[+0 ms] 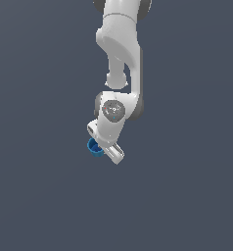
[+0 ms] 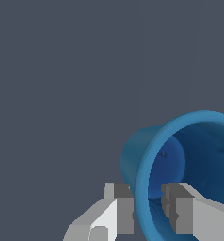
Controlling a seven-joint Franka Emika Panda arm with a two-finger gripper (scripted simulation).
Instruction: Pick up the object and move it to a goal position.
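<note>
Spreading unbroken in every direction, a flat slate-grey ground (image 1: 40, 196) shows no edges or walls. The small round blue cup (image 1: 94, 147) with darker blue inside sits at the white two-fingered gripper (image 1: 103, 148), toward the exterior view's left. In the wrist view the open fingers (image 2: 119, 212) straddle the cup's rim (image 2: 143, 207), one inside, one outside.

a plain, dark grey-blue surface (image 1: 45, 196) fills the whole field behind the arm, uniform and unmarked in both views. the blue cup (image 1: 94, 148) rests on it.
</note>
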